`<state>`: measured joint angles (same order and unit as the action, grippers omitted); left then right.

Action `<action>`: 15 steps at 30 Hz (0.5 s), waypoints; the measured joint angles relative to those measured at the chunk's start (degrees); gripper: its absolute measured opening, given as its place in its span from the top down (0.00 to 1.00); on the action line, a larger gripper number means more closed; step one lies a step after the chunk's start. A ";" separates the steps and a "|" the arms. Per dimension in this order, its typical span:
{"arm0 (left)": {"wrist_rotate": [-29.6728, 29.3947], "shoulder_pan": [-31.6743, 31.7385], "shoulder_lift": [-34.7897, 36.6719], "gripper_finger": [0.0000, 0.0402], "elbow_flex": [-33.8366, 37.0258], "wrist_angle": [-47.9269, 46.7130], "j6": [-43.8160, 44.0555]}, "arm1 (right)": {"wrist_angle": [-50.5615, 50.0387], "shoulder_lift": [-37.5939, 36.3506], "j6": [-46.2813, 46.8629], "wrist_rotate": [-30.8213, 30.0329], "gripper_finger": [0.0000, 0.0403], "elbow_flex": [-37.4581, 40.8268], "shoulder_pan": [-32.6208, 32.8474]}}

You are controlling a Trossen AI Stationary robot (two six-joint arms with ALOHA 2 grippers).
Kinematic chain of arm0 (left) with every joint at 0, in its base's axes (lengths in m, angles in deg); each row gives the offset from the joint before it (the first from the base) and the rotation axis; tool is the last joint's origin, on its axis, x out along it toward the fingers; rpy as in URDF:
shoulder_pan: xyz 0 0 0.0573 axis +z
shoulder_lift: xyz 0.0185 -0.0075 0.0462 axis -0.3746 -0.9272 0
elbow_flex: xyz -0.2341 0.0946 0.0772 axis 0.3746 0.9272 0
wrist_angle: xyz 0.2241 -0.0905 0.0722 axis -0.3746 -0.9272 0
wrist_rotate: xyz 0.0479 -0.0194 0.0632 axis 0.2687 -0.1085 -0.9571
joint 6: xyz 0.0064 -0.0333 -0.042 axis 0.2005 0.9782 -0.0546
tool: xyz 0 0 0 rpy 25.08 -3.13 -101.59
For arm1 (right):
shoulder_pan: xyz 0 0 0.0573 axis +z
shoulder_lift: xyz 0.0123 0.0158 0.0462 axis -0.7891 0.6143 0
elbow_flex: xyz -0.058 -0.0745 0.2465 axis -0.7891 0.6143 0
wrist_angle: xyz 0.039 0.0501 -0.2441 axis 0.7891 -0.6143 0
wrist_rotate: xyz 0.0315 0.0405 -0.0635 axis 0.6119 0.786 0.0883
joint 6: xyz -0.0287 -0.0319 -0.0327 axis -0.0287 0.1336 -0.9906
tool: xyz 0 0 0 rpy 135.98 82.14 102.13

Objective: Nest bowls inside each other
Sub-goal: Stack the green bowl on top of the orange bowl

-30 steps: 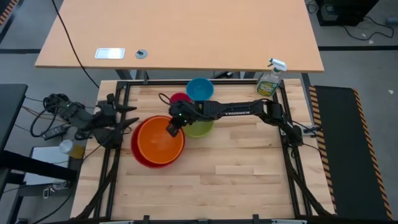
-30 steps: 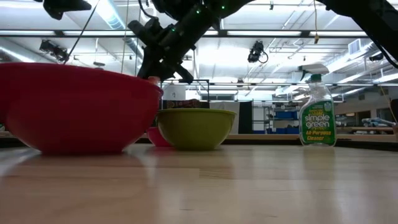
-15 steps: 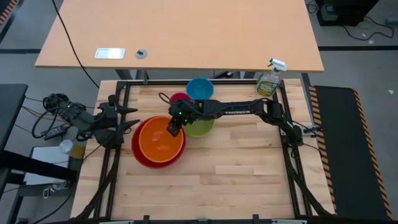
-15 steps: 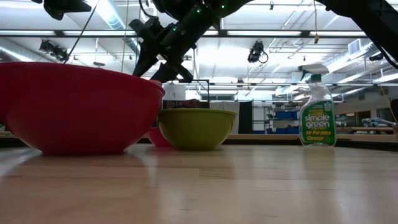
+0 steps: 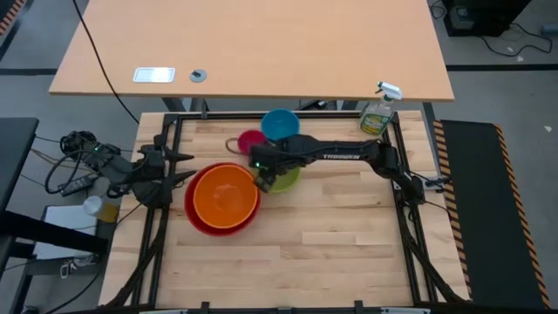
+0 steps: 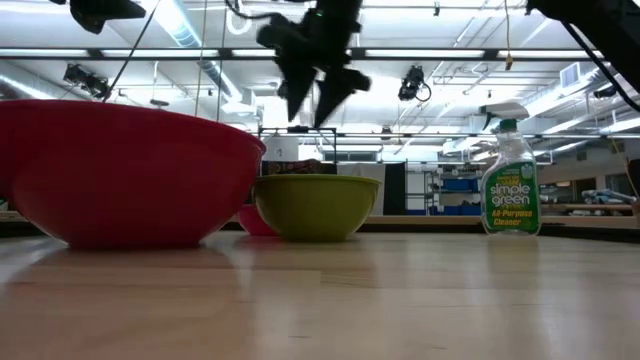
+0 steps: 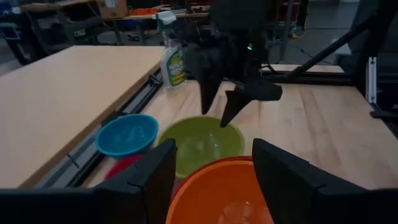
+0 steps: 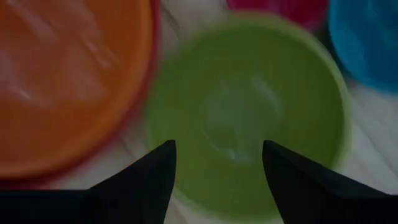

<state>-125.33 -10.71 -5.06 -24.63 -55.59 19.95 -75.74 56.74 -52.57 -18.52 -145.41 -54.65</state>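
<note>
The orange bowl (image 5: 225,197) sits nested inside the red bowl (image 6: 130,175) at the table's left middle. Right of them the lime green bowl (image 8: 249,118) stands on the table on its base. The pink bowl (image 5: 251,139) and the blue bowl (image 5: 280,125) stand behind it, toward the far edge. My right gripper (image 6: 318,100) hangs open above the gap between the orange and green bowls, fingers pointing down, holding nothing. My left gripper (image 5: 180,166) waits open at the table's left edge, facing the bowls.
A spray bottle (image 5: 377,113) of green cleaner stands at the far right corner. The near half of the wooden table (image 5: 331,253) is bare board. A black frame rail (image 5: 174,131) runs round the table's edges.
My right gripper has opened and let go of the orange bowl's right rim. It has risen, shifted toward the green bowl and tipped to point more steeply down. The orange bowl now rests in the red bowl.
</note>
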 joint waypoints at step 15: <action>3.87 -0.01 -0.07 0.47 0.00 -1.02 4.07 | -14.51 -0.02 8.46 -7.70 0.46 8.45 -1.34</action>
<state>-121.46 -10.72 -5.13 -24.63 -56.60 24.02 -90.25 56.72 -44.11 -26.22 -136.97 -55.99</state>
